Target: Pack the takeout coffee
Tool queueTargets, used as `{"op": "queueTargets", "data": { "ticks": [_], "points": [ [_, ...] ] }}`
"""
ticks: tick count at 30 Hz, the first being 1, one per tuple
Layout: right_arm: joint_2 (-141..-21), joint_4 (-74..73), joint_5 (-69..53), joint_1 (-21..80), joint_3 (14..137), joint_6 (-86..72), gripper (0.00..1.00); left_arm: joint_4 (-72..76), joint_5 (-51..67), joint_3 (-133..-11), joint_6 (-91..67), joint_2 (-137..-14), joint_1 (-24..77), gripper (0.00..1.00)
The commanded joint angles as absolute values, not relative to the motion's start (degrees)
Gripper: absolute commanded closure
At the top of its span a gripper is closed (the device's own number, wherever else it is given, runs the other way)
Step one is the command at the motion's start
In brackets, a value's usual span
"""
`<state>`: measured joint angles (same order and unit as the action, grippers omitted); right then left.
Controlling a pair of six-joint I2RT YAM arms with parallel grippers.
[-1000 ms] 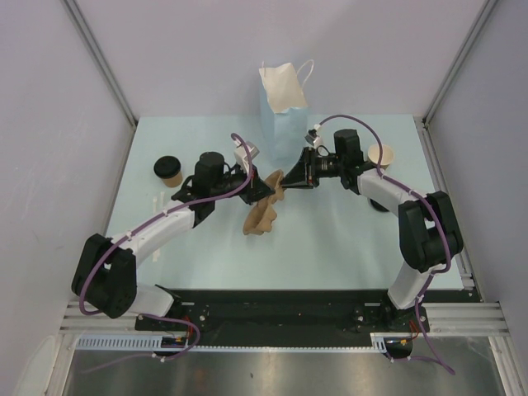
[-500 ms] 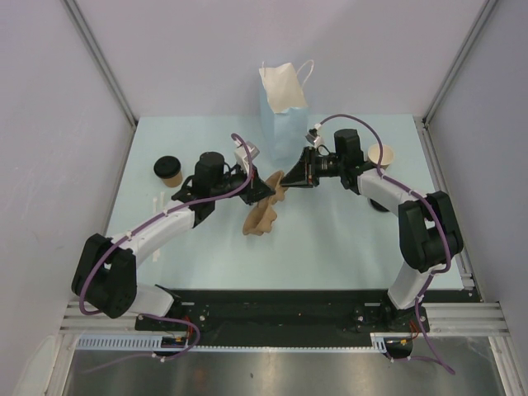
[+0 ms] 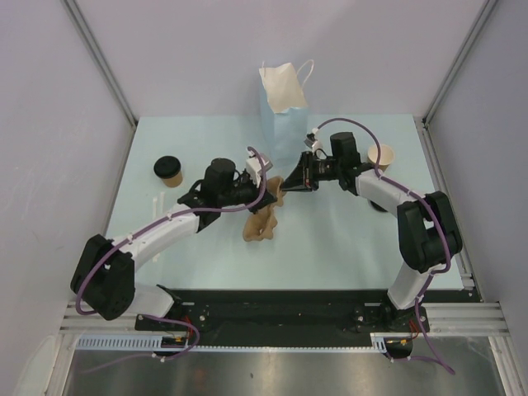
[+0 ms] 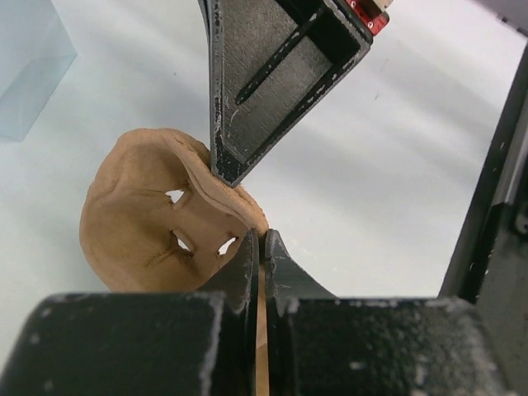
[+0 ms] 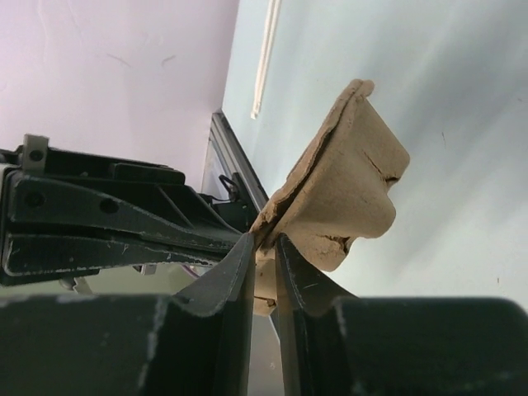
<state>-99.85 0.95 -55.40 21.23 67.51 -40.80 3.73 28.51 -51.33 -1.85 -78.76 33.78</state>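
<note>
Left gripper (image 4: 261, 243) is pinching shut on the pulp cup carrier (image 4: 140, 223) rim. Right gripper (image 5: 264, 247) is clamping another edge of it. Lidded coffee cup (image 3: 168, 171) is standing far left, well apart. Open paper cup (image 3: 381, 155) is sitting just behind the right arm.

A brown moulded pulp carrier (image 3: 262, 216) sits tilted, not flat, near the middle of the pale blue-green table (image 3: 346, 239). Small slits pierce its cup socket. Just far of it a tall light-blue paper bag (image 3: 279, 124) stands upright, mouth open, with white handles (image 3: 308, 70). A thin white stick (image 5: 266, 49) lies on the table's left side. Plain lilac walls (image 3: 49, 124) enclose it.
</note>
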Motion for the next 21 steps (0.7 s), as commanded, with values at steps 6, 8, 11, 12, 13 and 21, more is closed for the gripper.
{"op": "queueTargets", "data": {
  "ticks": [6, 8, 11, 12, 13, 21],
  "points": [
    [-100.02, -1.49, -51.68, 22.59, 67.68, -37.79, 0.89, 3.95, 27.25, -52.91, 7.19, -74.27, 37.70, 1.00],
    [-100.11, -2.19, -51.33, 22.68, 67.85, -37.44, 0.93, 4.04, 26.46, -52.74, 8.34, -73.57, 38.32, 1.00],
    [-99.85, -2.72, -51.41, 22.41, 67.85, -36.65, 1.00, 4.22, 26.01, -52.21, 9.31, -72.51, 38.67, 1.00],
    [-99.76, -2.38, -51.68, 22.33, 67.85, -36.82, 1.00, 4.13, 26.19, -51.86, 9.40, -72.51, 38.76, 1.00],
    [-99.93, -1.76, -52.11, 22.24, 67.85, -37.26, 1.00, 4.04, 26.45, -51.86, 9.67, -72.51, 38.93, 1.00],
    [-100.81, 6.42, -55.98, 22.76, 67.85, -43.33, 1.00, 3.87, 25.84, -50.98, 12.30, -71.89, 40.25, 1.00]
  ]
}}
